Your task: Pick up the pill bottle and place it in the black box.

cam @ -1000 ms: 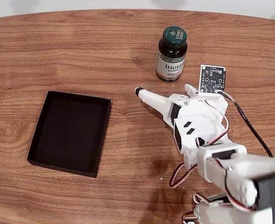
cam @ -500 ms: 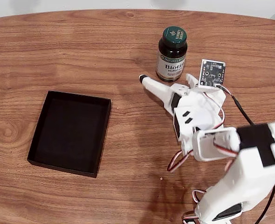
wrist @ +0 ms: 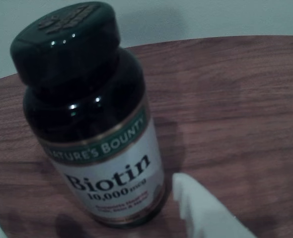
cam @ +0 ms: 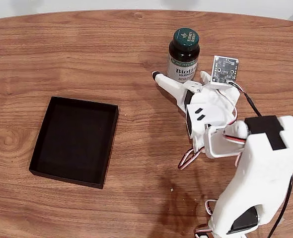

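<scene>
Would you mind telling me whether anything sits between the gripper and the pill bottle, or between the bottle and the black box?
Nothing visible does. In the fixed view the gripper is open right at the pill bottle, with bare wood between them. From the bottle to the black box at lower left, the table is bare.

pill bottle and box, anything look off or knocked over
Nothing stands out. The pill bottle stands upright with its cap on, the black box lies flat and empty, and the gripper is open beside the bottle.

arm (cam: 251,163): white plastic | black motor blocks | red, white, black wires | small circuit board (cam: 225,69) at wrist
</scene>
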